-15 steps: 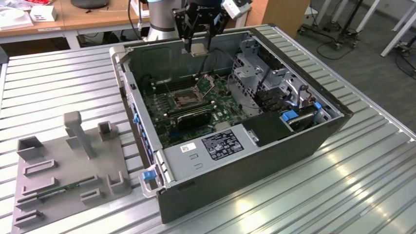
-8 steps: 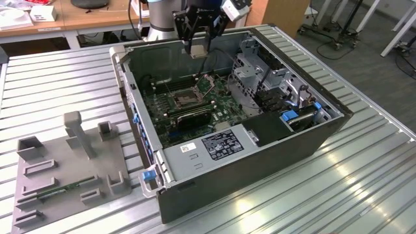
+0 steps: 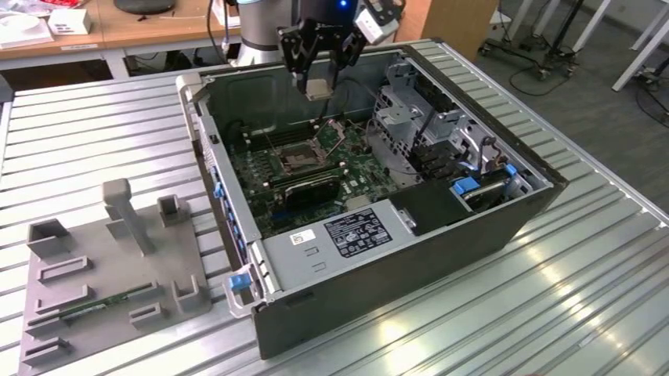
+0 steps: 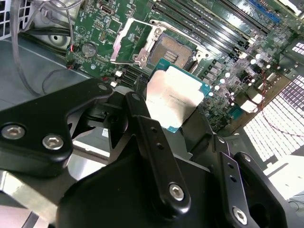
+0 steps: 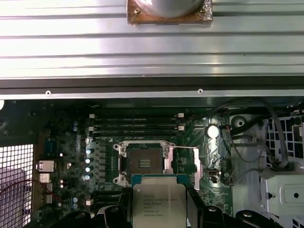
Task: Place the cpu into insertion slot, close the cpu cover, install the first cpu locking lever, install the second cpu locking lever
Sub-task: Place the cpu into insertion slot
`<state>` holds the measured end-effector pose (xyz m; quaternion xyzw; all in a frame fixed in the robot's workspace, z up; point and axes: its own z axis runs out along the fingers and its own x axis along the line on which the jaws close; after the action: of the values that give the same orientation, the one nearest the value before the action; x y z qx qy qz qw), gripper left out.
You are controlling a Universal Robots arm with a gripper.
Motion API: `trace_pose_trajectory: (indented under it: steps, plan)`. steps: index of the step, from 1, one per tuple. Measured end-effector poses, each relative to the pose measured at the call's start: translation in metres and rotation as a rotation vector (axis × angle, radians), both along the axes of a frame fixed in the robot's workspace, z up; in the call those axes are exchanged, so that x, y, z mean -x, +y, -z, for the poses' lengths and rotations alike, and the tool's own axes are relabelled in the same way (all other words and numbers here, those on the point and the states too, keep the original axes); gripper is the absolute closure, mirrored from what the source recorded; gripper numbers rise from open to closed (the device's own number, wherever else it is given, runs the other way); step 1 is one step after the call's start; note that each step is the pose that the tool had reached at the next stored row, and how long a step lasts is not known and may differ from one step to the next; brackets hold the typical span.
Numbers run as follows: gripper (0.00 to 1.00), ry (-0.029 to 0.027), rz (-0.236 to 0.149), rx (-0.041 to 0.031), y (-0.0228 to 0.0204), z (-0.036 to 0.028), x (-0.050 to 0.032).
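Observation:
My gripper point(image 3: 316, 78) hangs over the open computer case, shut on the cpu point(image 3: 316, 88). The cpu is a small square chip with a silvery top point(image 4: 173, 95), pinched by its edges between black fingers point(image 4: 142, 123). It sits above the motherboard, apart from it. The insertion slot point(image 3: 298, 160) lies below, a dark square socket with a silvery rim point(image 4: 172, 51), bare inside point(image 5: 144, 164). The cpu cover point(image 4: 129, 42) is swung up and open beside the socket. In the first wrist view the cpu point(image 5: 159, 203) overlaps the socket's near edge.
The green motherboard point(image 3: 361, 168) lies inside the case, with a black ribbed heatsink point(image 3: 310, 190) next to the socket. A metal drive cage point(image 3: 413, 117) and cables crowd the exterior view's right. A grey fixture plate point(image 3: 105, 266) lies on the ribbed table at the left.

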<state>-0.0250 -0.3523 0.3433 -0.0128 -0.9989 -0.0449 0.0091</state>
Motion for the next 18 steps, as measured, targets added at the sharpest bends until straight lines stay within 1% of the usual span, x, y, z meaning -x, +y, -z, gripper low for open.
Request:
trace_pose_trajectory:
  steps: [7, 13, 15, 18]
  plan:
    - [0.46, -0.0001, 0.0, 0.0, 0.0, 0.0092, 0.0011]
    - [0.46, 0.0, 0.0, 0.0001, 0.0, 0.0184, 0.0051]
    - [0.46, 0.0, 0.0, 0.0001, 0.0, 0.02, 0.0059]
    - [0.46, 0.0001, 0.0, 0.0003, 0.0, 0.0205, 0.0063]
